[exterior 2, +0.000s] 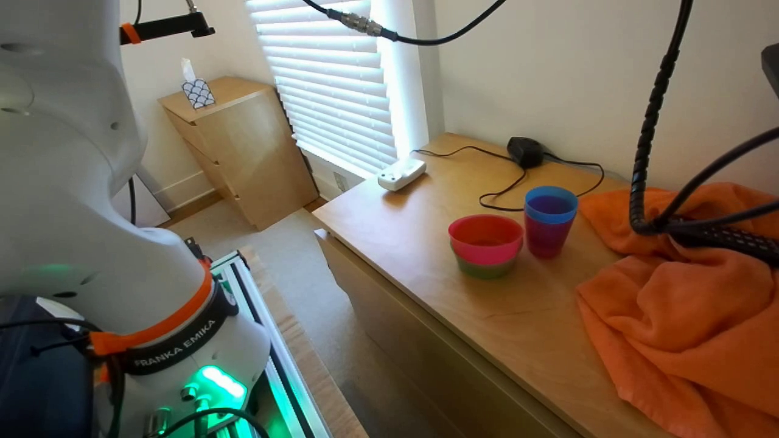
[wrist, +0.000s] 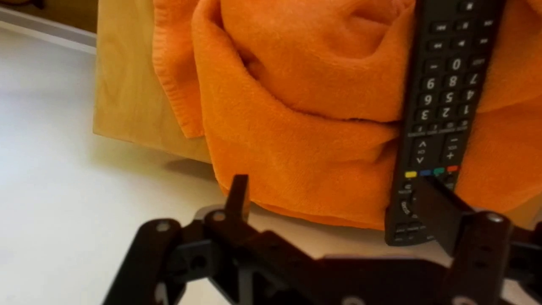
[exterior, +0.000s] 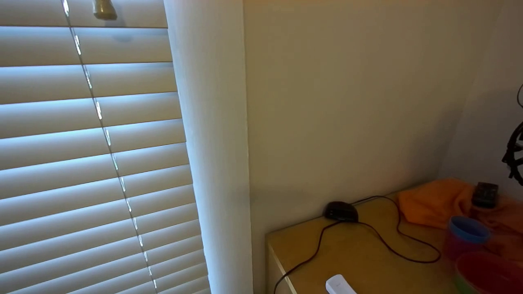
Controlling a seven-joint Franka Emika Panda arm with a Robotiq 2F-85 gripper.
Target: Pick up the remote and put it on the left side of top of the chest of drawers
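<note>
- I judged the task barely begun: pick-up not yet made, carry and placing both ahead of me.
- The black TV remote (wrist: 438,120) lay keys up on the rumpled orange towel (wrist: 305,97); in the wrist view its lower end reached past the towel's border.
- That towel was spread over the end of the desk (exterior 2: 401,231) (the task's chest of drawers) away from the window blind (exterior 2: 328,79).
- My claw (wrist: 334,178) was released, its jaws wide apart and nothing held. The jaw on the right of the wrist view covered part of the remote's lower end; whether it touched, I could not tell. The gap faced mostly towel, so I reckoned the remote was not properly between the jaws.
- Left to do, as I judged it: line up over the remote, grip it, lift it, carry it across, lower it and let go.
- I took the left side to mean the end by the window blind, though the pictures did not settle that. In both exterior views a white oblong device (exterior 2: 400,174) and what looked like a black power adapter (exterior 2: 525,152) lay toward that end.
- The pink bowl (exterior 2: 485,250), set in a green bowl (exterior 2: 485,269), and the blue-and-purple cup (exterior 2: 548,236) stood between.
</note>
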